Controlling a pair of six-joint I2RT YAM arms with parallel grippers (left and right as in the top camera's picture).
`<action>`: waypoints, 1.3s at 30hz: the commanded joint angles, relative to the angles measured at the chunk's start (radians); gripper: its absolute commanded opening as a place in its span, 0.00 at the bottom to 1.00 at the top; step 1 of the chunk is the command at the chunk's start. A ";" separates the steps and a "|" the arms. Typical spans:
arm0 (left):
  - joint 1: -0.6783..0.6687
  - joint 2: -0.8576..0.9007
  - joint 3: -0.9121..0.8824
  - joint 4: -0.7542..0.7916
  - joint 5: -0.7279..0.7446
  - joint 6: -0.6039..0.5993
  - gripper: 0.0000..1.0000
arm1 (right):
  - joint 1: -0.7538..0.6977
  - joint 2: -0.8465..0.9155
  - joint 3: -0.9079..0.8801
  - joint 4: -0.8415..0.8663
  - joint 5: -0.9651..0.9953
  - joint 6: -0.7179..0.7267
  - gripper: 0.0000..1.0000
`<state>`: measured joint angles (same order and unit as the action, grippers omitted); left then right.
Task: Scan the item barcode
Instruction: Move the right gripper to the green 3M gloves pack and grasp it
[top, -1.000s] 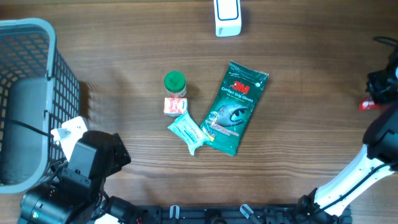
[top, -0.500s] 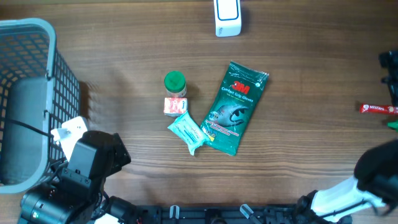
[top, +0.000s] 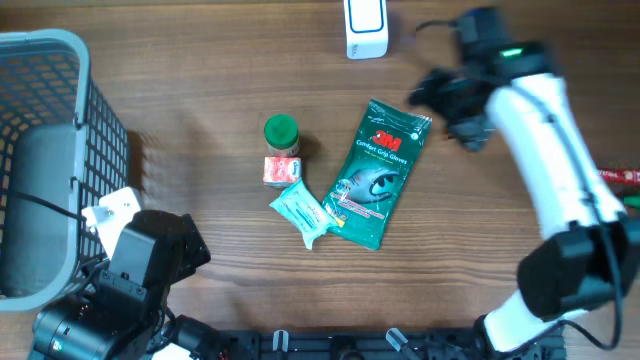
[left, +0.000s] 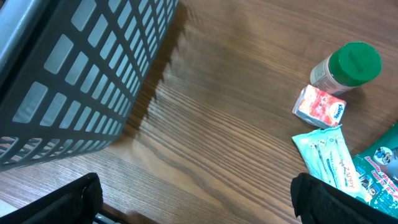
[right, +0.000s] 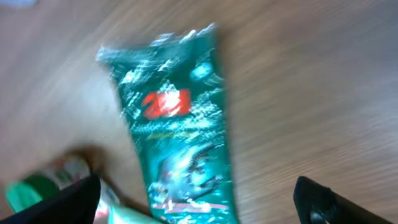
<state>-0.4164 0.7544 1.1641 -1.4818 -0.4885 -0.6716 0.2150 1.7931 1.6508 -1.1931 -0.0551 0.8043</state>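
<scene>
Several items lie mid-table: a green 3M package (top: 378, 172) (right: 177, 124), a green-lidded bottle (top: 281, 133) (left: 347, 64), a small red-and-white box (top: 280, 171) (left: 319, 106) and a teal packet (top: 303, 213) (left: 328, 155). A white scanner (top: 366, 27) stands at the back edge. My right gripper (right: 199, 199) hovers open by the 3M package's top end, nothing between its fingers; its view is blurred. My left gripper (left: 199, 202) stays open and empty over bare wood at the near left, with the bottle and box ahead to its right.
A grey mesh basket (top: 40, 60) (left: 56, 93) fills the left side. A red snack bar (top: 615, 175) lies at the right edge. My right arm (top: 545, 150) stretches from the near right up to the back, right of centre.
My right gripper opened and left the red bar on the table at the right edge. That arm then swung left to the 3M package's top end. The left arm stayed put.
</scene>
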 joint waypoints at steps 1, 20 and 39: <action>0.006 -0.005 -0.001 0.000 -0.002 -0.014 1.00 | 0.174 0.060 -0.105 0.126 0.020 0.027 1.00; 0.006 -0.005 -0.001 0.000 -0.002 -0.014 1.00 | 0.377 0.311 -0.174 0.287 0.242 -0.076 0.75; 0.006 -0.005 -0.001 0.000 -0.002 -0.014 1.00 | 0.377 0.307 -0.166 0.020 0.377 -0.331 0.15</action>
<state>-0.4164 0.7544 1.1641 -1.4822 -0.4889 -0.6716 0.5911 2.0892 1.4796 -1.1637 0.2577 0.5049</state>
